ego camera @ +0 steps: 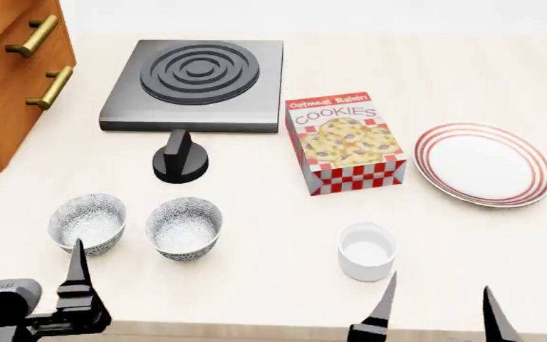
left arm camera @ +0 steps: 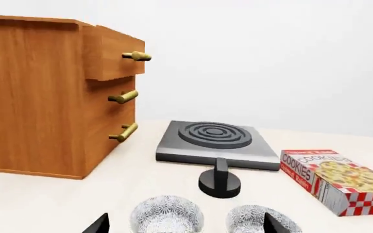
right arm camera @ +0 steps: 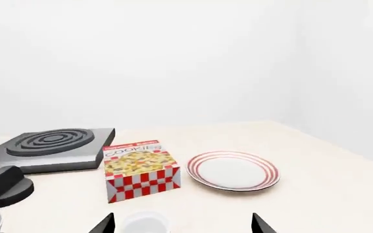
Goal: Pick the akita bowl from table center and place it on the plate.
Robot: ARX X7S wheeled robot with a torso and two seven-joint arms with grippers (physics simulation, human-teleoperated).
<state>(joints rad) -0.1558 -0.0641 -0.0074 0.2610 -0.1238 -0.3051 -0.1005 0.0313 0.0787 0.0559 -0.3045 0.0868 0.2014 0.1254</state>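
Note:
Two alike speckled bowls stand side by side near the table's front. The akita bowl is the one nearer the table's middle, and its twin is to its left. Far right lies the red-ringed plate, with nothing on it. My left gripper hovers open just in front of the left bowl, holding nothing. My right gripper is open and empty at the front edge, right of a plain white cup.
A cookie box lies between the bowls and the plate. Behind the bowls are a black knob-like piece and a grey hotplate. At the far left stands a wooden drawer cabinet.

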